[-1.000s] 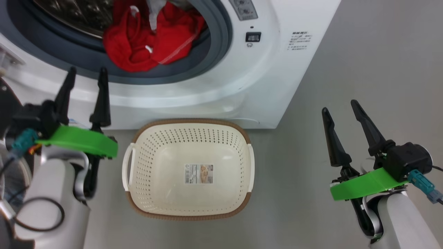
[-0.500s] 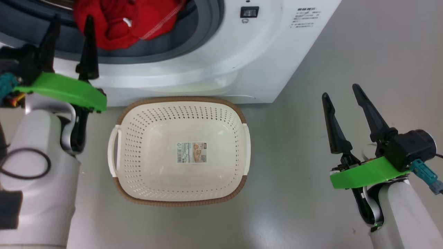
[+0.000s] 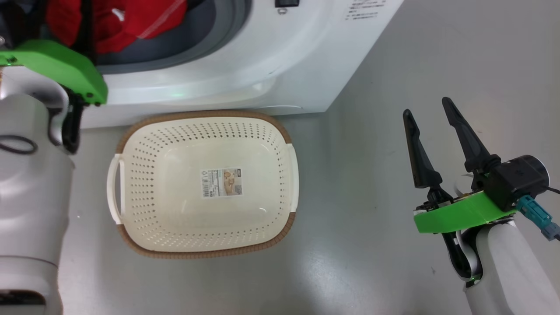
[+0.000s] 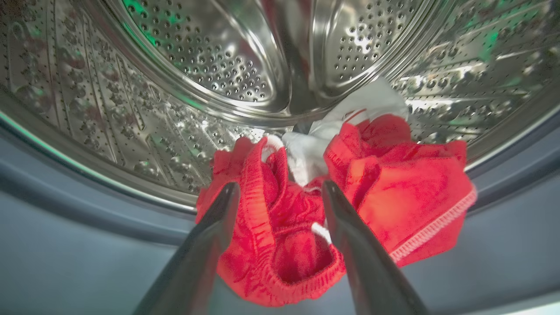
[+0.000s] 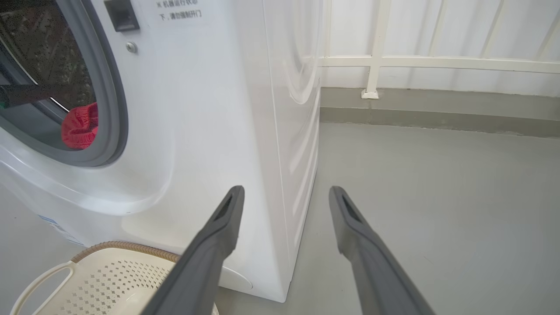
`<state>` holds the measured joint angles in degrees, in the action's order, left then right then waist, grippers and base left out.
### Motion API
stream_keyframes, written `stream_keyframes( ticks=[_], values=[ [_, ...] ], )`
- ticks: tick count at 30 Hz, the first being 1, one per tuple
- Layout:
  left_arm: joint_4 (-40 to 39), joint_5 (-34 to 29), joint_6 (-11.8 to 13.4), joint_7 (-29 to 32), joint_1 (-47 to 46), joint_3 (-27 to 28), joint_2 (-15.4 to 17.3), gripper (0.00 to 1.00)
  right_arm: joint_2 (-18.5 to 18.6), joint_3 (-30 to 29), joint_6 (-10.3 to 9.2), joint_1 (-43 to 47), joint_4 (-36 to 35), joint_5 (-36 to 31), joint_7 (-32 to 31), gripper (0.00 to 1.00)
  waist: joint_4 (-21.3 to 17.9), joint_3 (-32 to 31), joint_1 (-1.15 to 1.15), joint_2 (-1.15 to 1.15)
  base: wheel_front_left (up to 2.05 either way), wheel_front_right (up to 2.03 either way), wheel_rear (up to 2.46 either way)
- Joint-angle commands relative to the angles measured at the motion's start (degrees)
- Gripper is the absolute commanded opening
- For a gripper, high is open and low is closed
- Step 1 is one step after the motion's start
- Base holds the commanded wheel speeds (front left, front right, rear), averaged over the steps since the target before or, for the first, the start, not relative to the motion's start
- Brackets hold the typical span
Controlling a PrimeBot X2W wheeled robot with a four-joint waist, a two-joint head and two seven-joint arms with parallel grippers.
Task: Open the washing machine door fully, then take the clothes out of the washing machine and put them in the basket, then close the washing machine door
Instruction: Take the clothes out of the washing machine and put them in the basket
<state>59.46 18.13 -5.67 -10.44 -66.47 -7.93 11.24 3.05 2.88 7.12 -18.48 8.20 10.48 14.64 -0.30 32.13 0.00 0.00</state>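
The left gripper reached into the mouth of the washing machine. Its two fingers were spread wide on either side of a fold of the red clothes; whether the tips touched the fabric was hard to tell. The clothes lay bunched at the front lip of the steel drum, spilling onto the grey rubber ring, with a white cloth tucked behind them. The basket sat on the floor just in front of the machine. The right gripper hung above the floor, well to the right of the basket, fingers spread apart around nothing.
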Motion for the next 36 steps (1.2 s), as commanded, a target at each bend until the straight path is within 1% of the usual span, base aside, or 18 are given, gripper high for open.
stream_keyframes(
  ticks=[1,6,8,12,22,23,24,25,29,36],
  values=[
    [0.42,-0.88,0.78,1.13,-1.64,0.39,3.67,1.0,-0.17,1.59,0.36,-0.34,-1.19,0.5,0.36,1.0,-0.84,0.66,0.0,0.0,0.0,0.0,0.0],
    [5.13,-2.14,2.12,5.26,-5.09,-0.95,5.38,1.0,-0.17,2.3,0.36,-0.8,-0.75,1.38,0.36,1.0,-1.83,1.45,0.0,0.0,0.0,0.0,0.0],
    [5.87,-2.31,2.38,5.95,-5.67,-1.16,5.62,1.0,-0.17,2.45,0.36,-0.92,-0.65,1.58,0.36,1.0,-2.0,1.55,0.0,0.0,0.0,0.0,0.0],
    [8.78,-3.47,3.72,9.61,-7.6,-2.53,6.42,1.0,-0.17,3.09,0.36,-1.34,-0.3,2.41,0.36,1.0,-2.55,1.9,0.0,0.0,0.0,0.0,0.0],
    [11.92,-5.71,5.13,15.67,-9.62,-5.64,8.6,1.0,-0.17,3.82,0.36,-2.25,-0.15,3.85,0.36,1.0,-3.93,3.04,0.0,0.0,0.0,0.0,0.0],
    [12.01,-5.81,5.14,15.82,-9.72,-5.86,8.69,0.88,-0.17,3.79,0.36,-2.25,-0.19,3.9,0.36,1.0,-3.99,3.14,0.0,0.0,0.0,0.0,0.0],
    [12.09,-5.94,5.11,15.96,-9.76,-6.12,8.74,0.11,-0.17,3.77,0.36,-2.26,-0.22,3.95,0.36,1.0,-4.03,3.22,0.0,0.0,0.0,0.0,0.0],
    [12.15,-5.97,5.09,15.96,-9.76,-6.29,8.73,0.0,-0.17,3.74,0.36,-2.27,-0.23,3.98,0.36,1.0,-4.05,3.27,0.0,0.0,0.0,0.0,0.0],
    [12.13,-5.55,5.02,14.69,-9.48,-6.44,8.41,0.0,-0.17,3.47,0.36,-2.21,-0.18,4.07,0.36,1.0,-3.88,3.36,0.0,0.0,0.0,0.0,0.0],
    [10.84,-4.19,4.08,8.37,-8.38,-6.1,7.59,0.0,-0.17,3.34,0.36,-2.68,0.42,4.16,0.36,1.0,-3.06,3.21,0.0,0.0,0.0,0.0,0.0]
  ],
)
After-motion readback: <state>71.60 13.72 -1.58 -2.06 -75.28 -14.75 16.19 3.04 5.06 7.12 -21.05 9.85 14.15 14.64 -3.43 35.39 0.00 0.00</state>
